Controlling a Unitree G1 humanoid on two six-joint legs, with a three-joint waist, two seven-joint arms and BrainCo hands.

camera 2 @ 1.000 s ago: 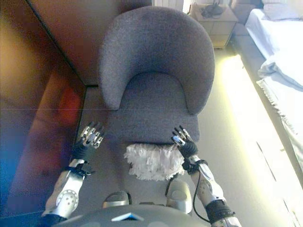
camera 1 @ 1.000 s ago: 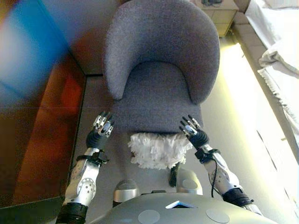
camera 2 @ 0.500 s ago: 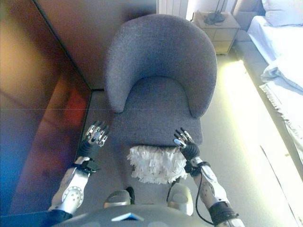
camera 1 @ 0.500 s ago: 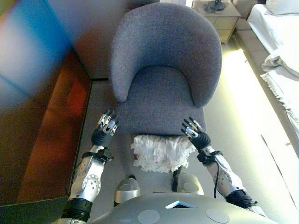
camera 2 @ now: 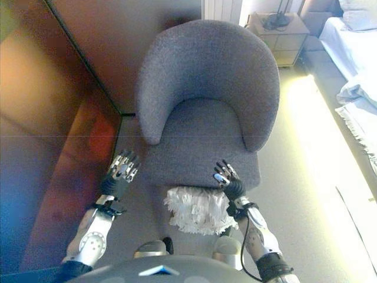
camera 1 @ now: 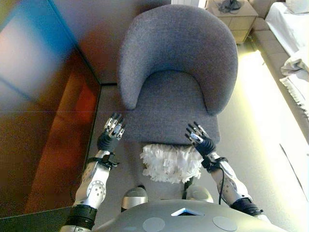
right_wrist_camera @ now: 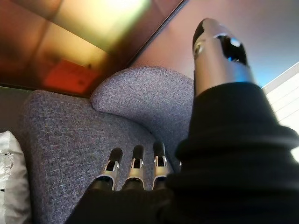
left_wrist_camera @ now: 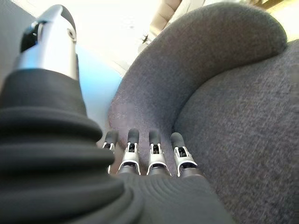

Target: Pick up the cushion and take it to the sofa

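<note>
A white ruffled cushion [camera 1: 171,162] lies at the front edge of the grey armchair [camera 1: 178,63], low between my two hands. Whether it rests on the seat or on the floor I cannot tell. My left hand [camera 1: 112,133] hangs open by the seat's front left corner, a little apart from the cushion, holding nothing. My right hand [camera 1: 200,140] is open just above the cushion's right corner, fingers straight over the seat. In the right wrist view a strip of the cushion [right_wrist_camera: 9,182] shows beside the seat; the left wrist view shows straight fingers [left_wrist_camera: 140,158] before the chair's arm.
A dark brown wooden wall [camera 1: 38,121] runs close along the left. Pale carpet [camera 1: 256,106] lies to the chair's right, with a bed [camera 1: 297,43] at the far right and a wooden nightstand [camera 1: 234,17] behind the chair.
The whole picture has shifted, so the camera moved and the chair sits lower and further right. Both hands and the cushion keep their places relative to each other.
</note>
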